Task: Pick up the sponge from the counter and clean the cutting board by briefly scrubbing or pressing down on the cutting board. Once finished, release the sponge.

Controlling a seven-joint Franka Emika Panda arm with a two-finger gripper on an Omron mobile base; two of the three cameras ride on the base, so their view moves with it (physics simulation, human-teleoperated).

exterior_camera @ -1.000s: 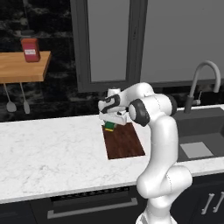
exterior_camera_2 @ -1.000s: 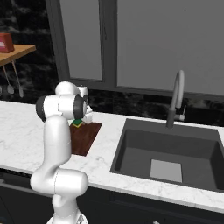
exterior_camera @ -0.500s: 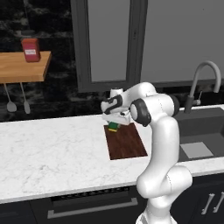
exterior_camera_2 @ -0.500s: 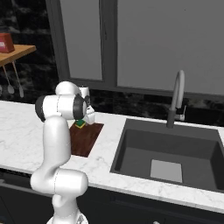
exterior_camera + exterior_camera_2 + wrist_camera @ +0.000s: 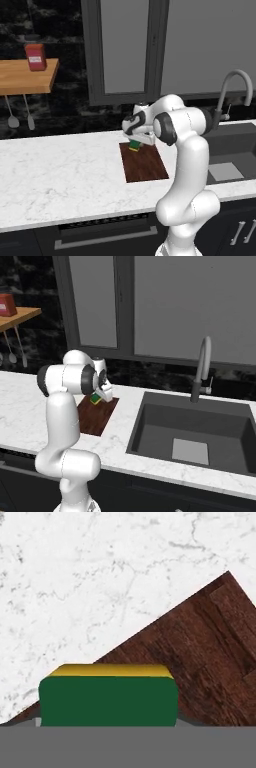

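a small green-topped, yellow-based sponge (image 5: 108, 698) is seen clamped by its sides in the two-finger gripper (image 5: 136, 145), centre frame, at the dark reddish-brown wooden cutting board (image 5: 144, 164)'s far end; soft, light, compressible handling is expected.

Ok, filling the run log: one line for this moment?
phase: scrubbing | gripper: shut on sponge | sponge: at board's far end | release: pending

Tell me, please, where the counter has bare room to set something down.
The widest bare patch of counter runs left of the cutting board, below the wooden shelf. A narrow strip lies between board and sink. The board's far end is crowded: claw and sponge.
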